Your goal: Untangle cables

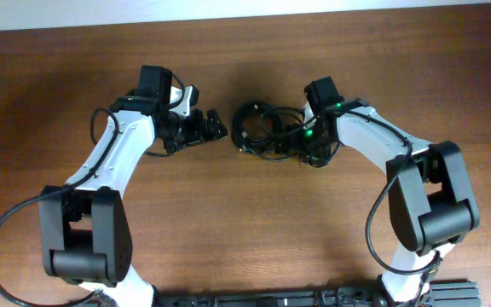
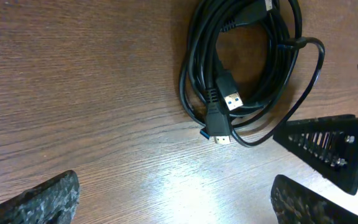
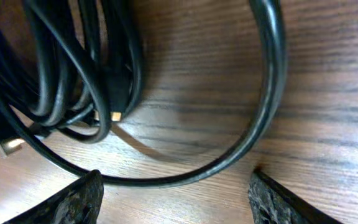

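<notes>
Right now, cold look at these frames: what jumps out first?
A tight bundle of black cables lies mid-way across the wooden table, between the two arms. In the left wrist view, two plugs with metal tips stick out at the coil's lower edge. The right hand stands open right at one loose loop; the left hand is open beside the bundle, holding nothing.

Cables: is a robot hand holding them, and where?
Nobody holds the cables. The left fingers and right fingers are open; one loop lies near the right tips, not pinched.
</notes>
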